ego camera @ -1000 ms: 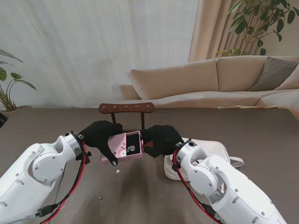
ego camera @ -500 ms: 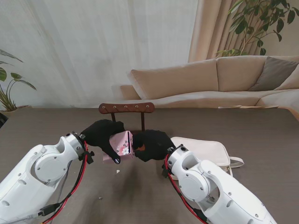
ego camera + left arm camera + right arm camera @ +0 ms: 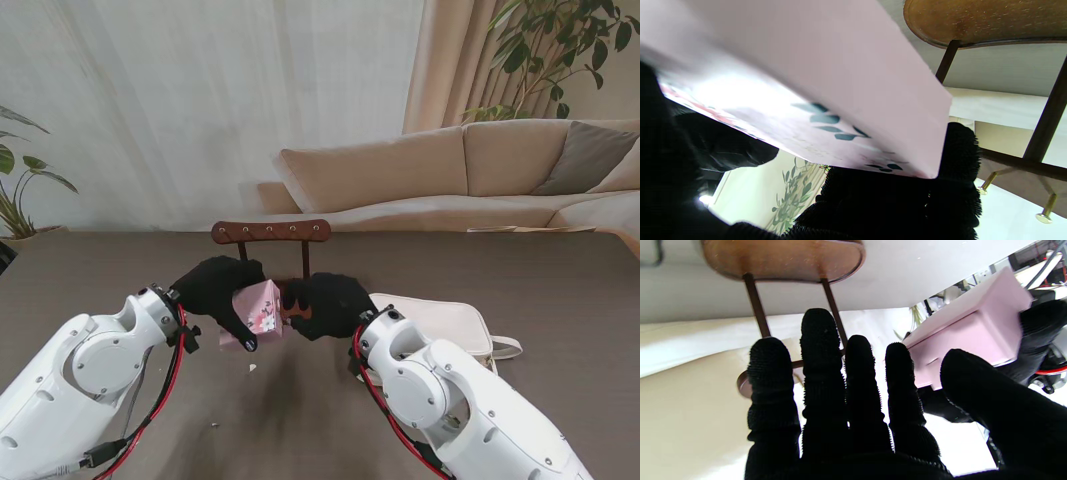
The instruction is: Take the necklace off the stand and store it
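Observation:
A pink floral box (image 3: 261,305) is held off the table in my left hand (image 3: 215,289), whose black-gloved fingers wrap it from the left. The box fills the left wrist view (image 3: 840,83) and looks closed, so the necklace is out of sight. My right hand (image 3: 326,305) sits against the box's right end with its fingers spread (image 3: 846,400) and nothing in its grasp; the box (image 3: 967,330) lies just beside its thumb. Right behind both hands stands the wooden necklace stand (image 3: 270,231), its pegs bare.
A white pouch (image 3: 440,325) lies on the brown table beyond my right arm, partly hidden by it. Two small pale bits (image 3: 251,368) lie on the table nearer to me. A sofa (image 3: 470,170) and curtains are beyond the far edge.
One second ago the box's drawer was pulled out with the necklace showing inside. My right hand moved left against it and the drawer is now shut.

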`<state>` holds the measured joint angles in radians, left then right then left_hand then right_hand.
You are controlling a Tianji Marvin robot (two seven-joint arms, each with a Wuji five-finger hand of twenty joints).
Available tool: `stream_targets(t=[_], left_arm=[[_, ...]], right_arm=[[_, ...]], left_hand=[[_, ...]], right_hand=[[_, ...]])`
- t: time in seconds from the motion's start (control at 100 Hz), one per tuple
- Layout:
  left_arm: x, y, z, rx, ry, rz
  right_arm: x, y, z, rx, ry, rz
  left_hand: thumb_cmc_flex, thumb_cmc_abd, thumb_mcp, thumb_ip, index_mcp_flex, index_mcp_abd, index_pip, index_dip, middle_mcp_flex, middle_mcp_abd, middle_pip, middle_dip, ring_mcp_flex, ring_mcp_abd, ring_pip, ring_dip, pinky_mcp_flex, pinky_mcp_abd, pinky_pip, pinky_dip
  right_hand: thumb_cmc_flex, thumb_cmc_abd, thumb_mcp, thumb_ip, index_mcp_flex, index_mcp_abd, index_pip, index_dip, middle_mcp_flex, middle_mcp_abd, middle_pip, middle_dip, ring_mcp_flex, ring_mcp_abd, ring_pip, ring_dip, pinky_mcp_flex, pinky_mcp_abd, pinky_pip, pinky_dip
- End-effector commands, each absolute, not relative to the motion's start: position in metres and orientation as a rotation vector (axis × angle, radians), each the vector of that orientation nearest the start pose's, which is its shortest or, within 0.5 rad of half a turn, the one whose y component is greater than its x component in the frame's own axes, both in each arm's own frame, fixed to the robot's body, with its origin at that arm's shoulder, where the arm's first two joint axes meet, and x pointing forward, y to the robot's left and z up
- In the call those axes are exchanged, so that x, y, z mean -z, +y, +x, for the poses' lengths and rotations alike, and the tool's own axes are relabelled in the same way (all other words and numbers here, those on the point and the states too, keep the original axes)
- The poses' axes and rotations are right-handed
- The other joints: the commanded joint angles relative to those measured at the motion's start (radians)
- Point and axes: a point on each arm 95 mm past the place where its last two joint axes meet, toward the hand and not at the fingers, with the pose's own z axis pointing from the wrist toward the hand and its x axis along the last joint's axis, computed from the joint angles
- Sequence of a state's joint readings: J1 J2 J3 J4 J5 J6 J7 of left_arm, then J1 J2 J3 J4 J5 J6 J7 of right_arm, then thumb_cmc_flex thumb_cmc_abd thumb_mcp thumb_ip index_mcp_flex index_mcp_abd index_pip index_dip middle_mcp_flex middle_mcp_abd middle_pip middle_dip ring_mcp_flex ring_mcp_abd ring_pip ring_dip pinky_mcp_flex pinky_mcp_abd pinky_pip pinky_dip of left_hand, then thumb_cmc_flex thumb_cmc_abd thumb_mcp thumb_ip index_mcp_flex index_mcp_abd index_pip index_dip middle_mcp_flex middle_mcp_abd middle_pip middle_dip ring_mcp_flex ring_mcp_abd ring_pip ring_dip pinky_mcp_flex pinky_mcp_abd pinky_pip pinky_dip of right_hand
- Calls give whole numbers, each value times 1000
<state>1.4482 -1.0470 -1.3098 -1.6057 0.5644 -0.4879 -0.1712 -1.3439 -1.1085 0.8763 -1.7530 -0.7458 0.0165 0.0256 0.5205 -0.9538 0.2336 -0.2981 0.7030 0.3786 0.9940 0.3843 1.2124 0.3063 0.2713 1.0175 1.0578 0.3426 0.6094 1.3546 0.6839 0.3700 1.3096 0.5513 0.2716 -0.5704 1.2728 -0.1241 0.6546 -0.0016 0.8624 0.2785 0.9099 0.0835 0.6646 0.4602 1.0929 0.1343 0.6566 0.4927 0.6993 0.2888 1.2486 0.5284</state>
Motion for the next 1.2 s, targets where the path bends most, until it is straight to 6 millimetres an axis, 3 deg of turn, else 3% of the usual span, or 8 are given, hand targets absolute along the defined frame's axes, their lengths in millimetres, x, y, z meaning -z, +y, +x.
stream_targets(t=[0.0,0.34,0.53,0.7,0.8,0.83,0.93,1.19], left_arm=[[250,4,422,2064,1615,-1123],[249,4,419,2061,1611,-1126],[248,5,417,2060,1608,-1123],[247,6,416,2059,1609,-1120],[247,6,416,2058,1610,-1118],[247,6,416,2058,1611,-1118],[247,6,415,2055,1614,-1122],[247,6,412,2058,1604,-1138]], right_arm=[[244,134,393,-1915,1607,1105],[240,89,413,-1751,1641,1007],[251,54,418,-1633,1767,898],[263,24,420,-1520,1862,828],[270,10,421,-1470,1889,812],[272,6,421,-1454,1895,803],[276,-5,423,-1407,1914,794],[278,-24,421,-1333,1953,827]], left_hand=[[492,147,706,101,73,-141,440,62,53,-68,38,24,107,-81,214,34,18,-38,-29,1],[494,150,704,102,71,-140,439,62,51,-65,37,26,107,-80,214,34,14,-36,-29,3],[494,151,703,103,70,-139,439,62,50,-69,37,26,104,-79,212,33,12,-38,-30,4],[494,151,702,103,70,-140,439,63,49,-67,37,26,104,-79,212,33,10,-37,-29,5],[495,151,702,103,70,-140,439,63,50,-67,37,26,104,-79,212,33,10,-37,-29,5],[495,151,701,103,70,-140,438,63,50,-68,37,26,104,-79,212,33,10,-36,-29,5],[493,151,701,103,70,-140,438,63,50,-68,37,26,104,-79,212,33,10,-36,-29,5],[496,152,701,104,71,-139,438,63,49,-66,37,27,104,-79,212,33,9,-35,-29,6]], right_hand=[[-28,29,-22,24,-40,-6,-13,9,-30,21,-4,3,10,15,8,4,-175,8,-3,-7],[-82,9,-113,14,-83,-14,-45,21,-126,24,-27,-9,-116,41,-74,-28,-267,7,-86,-30],[-139,14,-255,6,-128,-38,-93,35,-225,15,-71,-37,-268,51,-229,-105,-382,1,-239,-78],[-161,62,-393,10,-172,-46,-138,36,-302,13,-122,-72,-371,54,-337,-164,-458,-8,-356,-117],[-149,141,-572,37,-211,-37,-171,25,-354,19,-151,-102,-431,61,-389,-195,-508,-4,-436,-135],[-181,147,-607,52,-225,-31,-180,20,-372,25,-163,-111,-453,65,-405,-204,-523,-4,-457,-139],[-289,112,-514,64,-279,-3,-216,-4,-425,38,-201,-147,-513,79,-458,-236,-569,6,-540,-157],[-382,155,-500,58,-410,101,-250,-66,-532,81,-258,-215,-642,109,-560,-309,-664,13,-739,-188]])
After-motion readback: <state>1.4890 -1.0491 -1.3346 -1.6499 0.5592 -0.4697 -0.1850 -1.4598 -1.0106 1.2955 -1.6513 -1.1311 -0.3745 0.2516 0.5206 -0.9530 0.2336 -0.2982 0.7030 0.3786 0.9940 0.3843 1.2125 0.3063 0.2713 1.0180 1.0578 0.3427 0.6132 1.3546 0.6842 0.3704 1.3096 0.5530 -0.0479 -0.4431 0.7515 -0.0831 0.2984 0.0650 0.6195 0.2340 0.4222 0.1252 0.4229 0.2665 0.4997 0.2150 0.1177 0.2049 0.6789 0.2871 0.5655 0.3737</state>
